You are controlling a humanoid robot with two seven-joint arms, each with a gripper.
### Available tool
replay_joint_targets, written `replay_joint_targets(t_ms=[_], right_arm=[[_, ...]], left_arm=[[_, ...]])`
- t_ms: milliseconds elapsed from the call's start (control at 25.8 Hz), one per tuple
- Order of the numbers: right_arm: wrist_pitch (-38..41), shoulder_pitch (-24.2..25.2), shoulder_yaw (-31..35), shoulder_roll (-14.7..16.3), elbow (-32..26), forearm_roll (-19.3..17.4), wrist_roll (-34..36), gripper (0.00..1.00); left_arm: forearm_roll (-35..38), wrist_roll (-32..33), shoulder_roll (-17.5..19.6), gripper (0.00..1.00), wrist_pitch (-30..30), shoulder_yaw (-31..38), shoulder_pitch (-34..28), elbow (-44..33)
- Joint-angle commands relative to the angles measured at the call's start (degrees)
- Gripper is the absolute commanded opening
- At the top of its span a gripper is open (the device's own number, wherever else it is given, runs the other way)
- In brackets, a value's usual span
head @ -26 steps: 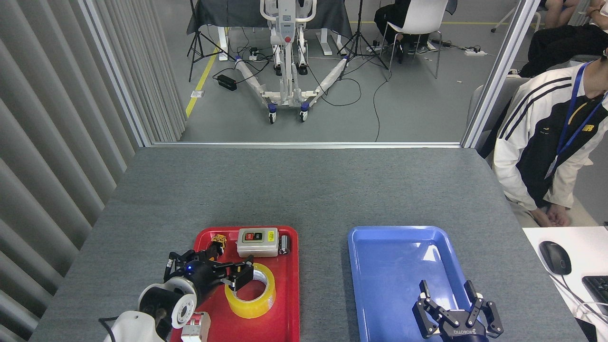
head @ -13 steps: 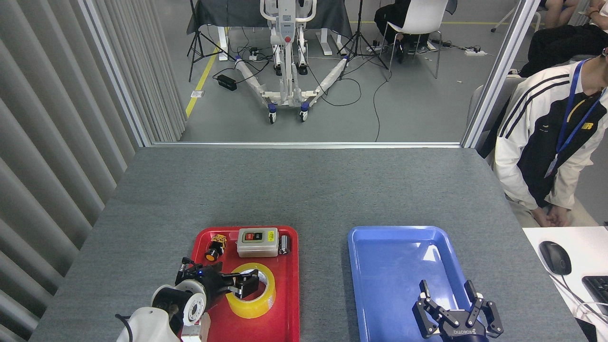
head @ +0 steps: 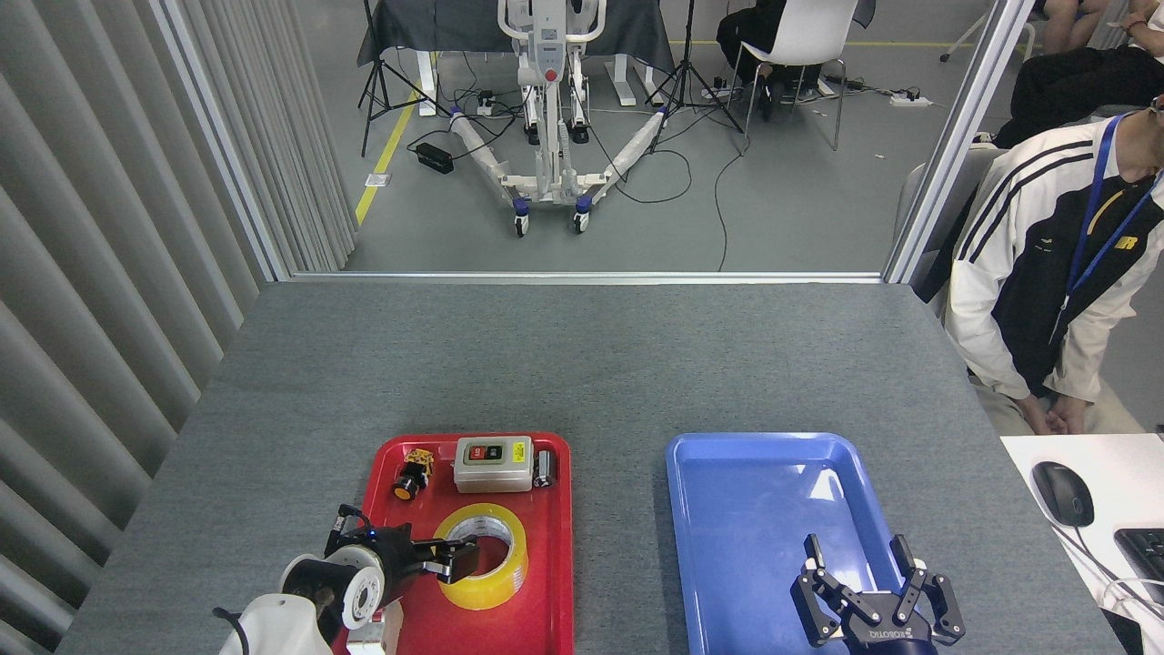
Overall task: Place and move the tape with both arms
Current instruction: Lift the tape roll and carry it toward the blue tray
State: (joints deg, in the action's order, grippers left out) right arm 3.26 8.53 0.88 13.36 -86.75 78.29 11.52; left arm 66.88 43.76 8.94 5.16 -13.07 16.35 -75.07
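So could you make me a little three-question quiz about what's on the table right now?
1. True or false: the tape lies in the blue tray.
2. Which gripper is at the tape? A) left gripper B) right gripper C) neither
3. Fill in: the grey switch box sits at the ___ end of the red tray, beyond the tape.

Key: 1. False, it lies in the red tray. 2. A; the right gripper hovers open over the blue tray. 3. Far.
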Motion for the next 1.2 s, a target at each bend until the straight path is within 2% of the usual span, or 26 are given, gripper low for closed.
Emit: replay_joint_targets(t_ms=[0, 78, 116, 155, 194, 272, 427, 582, 621, 698, 815, 892, 970, 1086, 1164], right_arm=[[0.0, 0.0, 0.0, 0.1, 0.0, 0.0, 0.0, 1.0], [0.0, -0.1, 0.0, 0.0, 0.0, 0.0, 0.0, 1.0], [0.0, 0.0, 0.0, 0.0, 0.0, 0.0, 0.0, 1.0], [0.0, -0.1, 0.0, 0.0, 0.0, 0.0, 0.0, 1.0], [0.0, -0.1, 0.0, 0.0, 0.1, 0.0, 0.0, 1.0], [0.0, 0.0, 0.0, 0.0, 0.0, 0.1, 0.0, 1.0], [0.0, 0.0, -0.1, -0.1, 0.0, 0.8, 0.0, 1.0], [0.0, 0.0, -0.5, -0.2, 0.0, 0.8, 0.0, 1.0], [0.0, 0.0, -0.5, -0.2, 0.0, 0.8, 0.0, 1.0], [0.0, 0.0, -0.6, -0.1, 0.0, 0.8, 0.0, 1.0], [0.1, 0.0, -0.7, -0.2, 0.0, 0.8, 0.0, 1.0], [1.6, 0.1, -0.7, -0.1, -0.1, 0.9, 0.3, 1.0], [8.8, 0.2, -0.7, 0.2, -0.3, 1.2, 0.7, 1.0], [29.0, 0.8, 0.9, 2.5, -0.6, 1.2, 5.0, 1.0], [39.0, 1.1, 2.2, 2.6, -0.6, 1.3, 8.2, 1.0]], left_arm=[[0.0, 0.0, 0.1, 0.64, 0.2, 0.0, -0.2, 1.2], [0.0, 0.8, 0.2, 0.44, 1.2, 0.0, -0.2, 1.2], [-0.1, 2.0, 0.3, 0.26, 2.4, 0.0, -0.1, 1.2], [-0.7, 3.5, 0.4, 0.05, 4.8, 0.0, -0.1, 1.1], [-0.9, 4.8, 0.4, 0.0, 7.8, 0.2, 0.0, 1.1], [-1.3, 4.9, 0.3, 0.0, 11.7, 0.8, 0.1, 1.0], [-4.5, 4.7, 0.0, 0.0, 15.3, 1.9, 0.5, -0.8], [-14.1, 1.2, -0.7, 0.0, 26.8, 2.6, 1.4, -5.5], [-17.4, -0.3, -1.9, 0.0, 30.3, 3.0, 1.4, -5.0], [-24.7, -2.9, -4.5, 0.0, 39.0, 3.1, 1.4, -2.4], [-33.8, -6.4, -8.9, 0.0, 39.8, 2.3, 1.7, 7.1], [-34.7, -6.7, -11.7, 0.0, 39.8, 2.0, 3.3, 12.1], [-35.0, -6.6, -13.5, 0.0, 39.8, 2.0, 5.1, 15.6], [-35.1, -6.6, -13.6, 0.0, 39.8, 2.0, 6.0, 16.6], [-35.0, -6.6, -13.8, 0.0, 39.8, 1.8, 6.0, 16.7]])
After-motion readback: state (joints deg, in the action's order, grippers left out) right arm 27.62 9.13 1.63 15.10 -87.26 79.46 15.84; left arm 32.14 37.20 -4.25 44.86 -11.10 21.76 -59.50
